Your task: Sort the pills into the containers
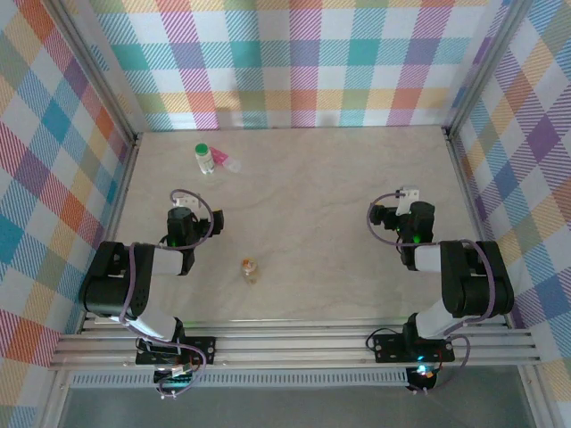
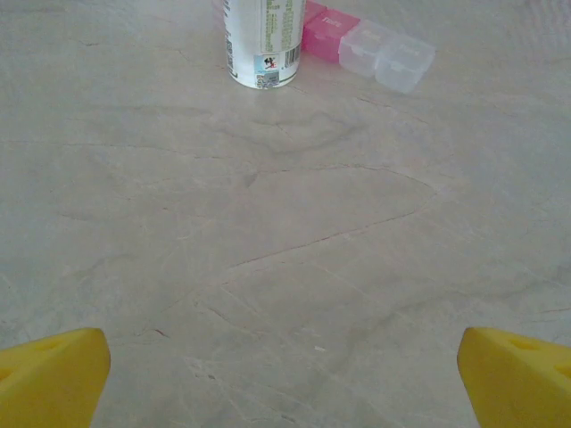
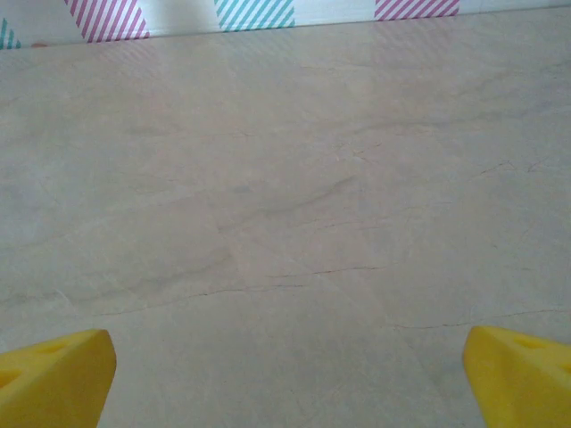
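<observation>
A: Nearest item first?

B: Amber bottle, small with a pale cap, on the tabletop between the two arms. It is closer to the left arm and nearer the bases than either claw. Upright or lying: cannot tell from above.

A: Left claw?

B: Left claw sits beyond and to the left of the amber bottle, well apart from it. In the left wrist view the left claw is spread wide, with yellow fingertips at the two bottom corners and bare tabletop between them. It holds nothing.

A: Right claw?

B: Right claw is at about the same depth on the right side, well apart from all three containers. In the right wrist view the right claw is also wide and grips nothing. Marbled surface runs ahead to the striped wall.

A: Far end?

B: White bottle with a green cap stands upright at far left, ahead of the left claw. The left wrist view shows its lower body and label. Pill box lies just to its right. At the wrist, the pink compartments are next to the bottle and the clear ones farther right. Touching or apart: cannot tell.
</observation>
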Available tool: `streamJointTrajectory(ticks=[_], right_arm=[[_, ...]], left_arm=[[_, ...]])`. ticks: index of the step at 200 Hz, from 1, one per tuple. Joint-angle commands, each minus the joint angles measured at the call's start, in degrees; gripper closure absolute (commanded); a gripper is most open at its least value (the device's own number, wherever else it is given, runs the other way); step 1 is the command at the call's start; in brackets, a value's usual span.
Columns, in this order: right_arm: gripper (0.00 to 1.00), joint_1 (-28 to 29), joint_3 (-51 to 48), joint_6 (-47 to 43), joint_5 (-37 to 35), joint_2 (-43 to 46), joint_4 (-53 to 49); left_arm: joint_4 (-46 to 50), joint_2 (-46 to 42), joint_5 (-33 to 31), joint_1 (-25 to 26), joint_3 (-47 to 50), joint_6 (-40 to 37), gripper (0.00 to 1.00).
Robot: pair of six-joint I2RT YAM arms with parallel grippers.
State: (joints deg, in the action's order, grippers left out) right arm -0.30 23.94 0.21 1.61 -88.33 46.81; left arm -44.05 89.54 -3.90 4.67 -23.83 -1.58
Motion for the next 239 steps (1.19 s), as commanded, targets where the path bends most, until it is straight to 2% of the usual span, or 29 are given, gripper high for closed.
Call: streamJointTrajectory(ticks=[1,239], right_arm=[[0.01,0.3,-0.04,0.1,0.78,0.2,0.3],[0.01,0.29,0.04,0.34,0.5,0.24,0.17]], left_arm=[[-0.32,-0.05,0.35,-0.72,-1.19,-0.84,0.0],[-0.03,0.03,2.23,-1.77,-1.25,-0.33,0.0]])
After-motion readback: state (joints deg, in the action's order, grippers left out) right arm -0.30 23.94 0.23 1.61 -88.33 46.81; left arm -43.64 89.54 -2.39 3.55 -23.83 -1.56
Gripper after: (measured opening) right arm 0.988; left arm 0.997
